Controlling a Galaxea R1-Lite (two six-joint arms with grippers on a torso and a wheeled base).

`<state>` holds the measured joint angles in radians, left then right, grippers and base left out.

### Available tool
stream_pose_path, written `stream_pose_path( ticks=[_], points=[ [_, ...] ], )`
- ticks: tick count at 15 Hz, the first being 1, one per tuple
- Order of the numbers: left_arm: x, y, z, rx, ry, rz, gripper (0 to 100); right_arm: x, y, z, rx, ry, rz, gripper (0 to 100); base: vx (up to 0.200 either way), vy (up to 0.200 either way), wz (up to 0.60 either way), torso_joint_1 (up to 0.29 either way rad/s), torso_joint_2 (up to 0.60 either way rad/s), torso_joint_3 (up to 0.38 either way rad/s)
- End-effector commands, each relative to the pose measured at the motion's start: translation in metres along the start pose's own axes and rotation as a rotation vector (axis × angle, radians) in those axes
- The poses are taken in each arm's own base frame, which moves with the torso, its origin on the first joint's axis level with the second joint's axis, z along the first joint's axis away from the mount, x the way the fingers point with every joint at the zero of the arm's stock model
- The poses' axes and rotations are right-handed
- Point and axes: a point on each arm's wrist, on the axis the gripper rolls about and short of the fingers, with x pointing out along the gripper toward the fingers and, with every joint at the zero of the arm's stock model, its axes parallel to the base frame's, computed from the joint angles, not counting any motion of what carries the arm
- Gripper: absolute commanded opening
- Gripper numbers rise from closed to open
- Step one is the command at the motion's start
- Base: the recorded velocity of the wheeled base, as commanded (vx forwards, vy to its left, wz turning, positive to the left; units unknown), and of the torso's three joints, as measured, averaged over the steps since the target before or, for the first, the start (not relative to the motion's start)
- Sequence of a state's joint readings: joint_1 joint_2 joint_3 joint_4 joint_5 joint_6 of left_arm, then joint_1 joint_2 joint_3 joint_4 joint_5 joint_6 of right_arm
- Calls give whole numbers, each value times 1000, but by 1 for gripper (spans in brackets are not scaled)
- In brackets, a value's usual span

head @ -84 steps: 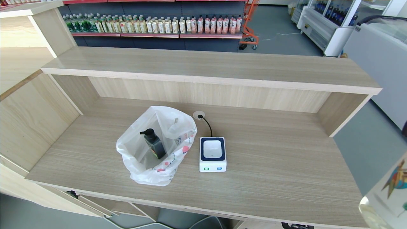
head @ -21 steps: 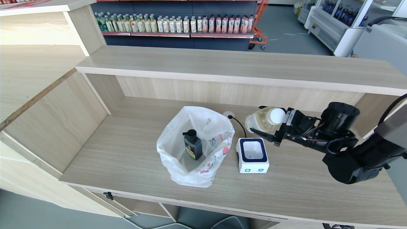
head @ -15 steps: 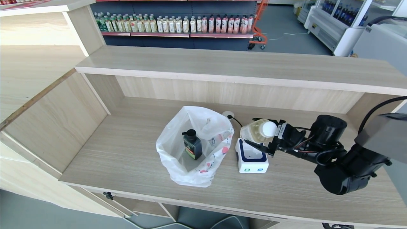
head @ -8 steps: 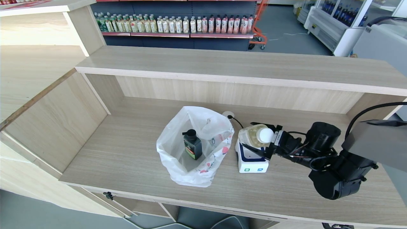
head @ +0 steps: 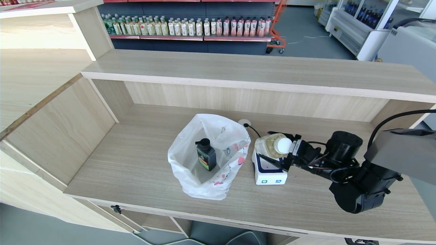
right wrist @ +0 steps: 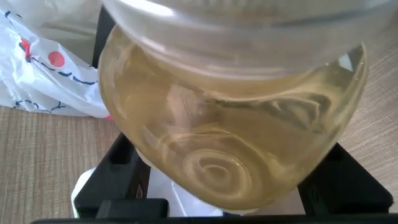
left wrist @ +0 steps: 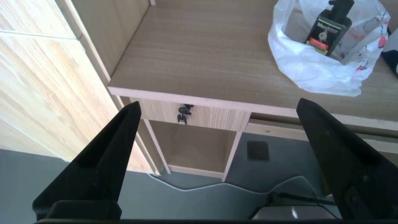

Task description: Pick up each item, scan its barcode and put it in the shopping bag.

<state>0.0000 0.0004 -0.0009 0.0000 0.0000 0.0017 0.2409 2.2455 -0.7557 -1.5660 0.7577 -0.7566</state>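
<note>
My right gripper [head: 276,147] is shut on a clear bottle [head: 271,145] of yellowish liquid with a white cap, holding it on its side just above the white barcode scanner [head: 269,169]. In the right wrist view the bottle [right wrist: 233,112] hangs over the scanner [right wrist: 130,193]. A white plastic shopping bag [head: 208,154] stands open to the scanner's left, with a dark pump bottle [head: 205,154] inside. My left gripper [left wrist: 217,155] stands open in front of the counter's front edge, with the bag [left wrist: 323,46] and pump bottle [left wrist: 329,28] farther off.
A black cable [head: 253,130] runs from the scanner to a grommet [head: 244,122] at the back. The wooden counter [head: 136,160] has a raised back shelf [head: 238,73] and side walls. A drawer latch [left wrist: 184,112] sits under the front edge.
The right arm came in from the right with the bottle and lowered it from beside the scanner to just over its window. The head view shifted since the oldest frame.
</note>
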Motion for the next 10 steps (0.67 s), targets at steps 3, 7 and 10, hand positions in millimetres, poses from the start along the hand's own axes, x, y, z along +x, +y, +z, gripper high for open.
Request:
stream_pose_path(
  ticks=[3, 7, 10],
  points=[
    [0, 0, 0, 0, 0, 0, 100, -17, -54, 76, 97, -123, -139, 0, 0, 0, 0, 0, 0, 0],
    [0, 0, 0, 0, 2, 0, 100, -68, -86, 156, 449, 58, -338, 0, 0, 0, 0, 0, 0, 0],
    [0, 0, 0, 0, 2, 0, 100, -84, -77, 177, 737, 201, -496, 0, 0, 0, 0, 0, 0, 0]
  ],
)
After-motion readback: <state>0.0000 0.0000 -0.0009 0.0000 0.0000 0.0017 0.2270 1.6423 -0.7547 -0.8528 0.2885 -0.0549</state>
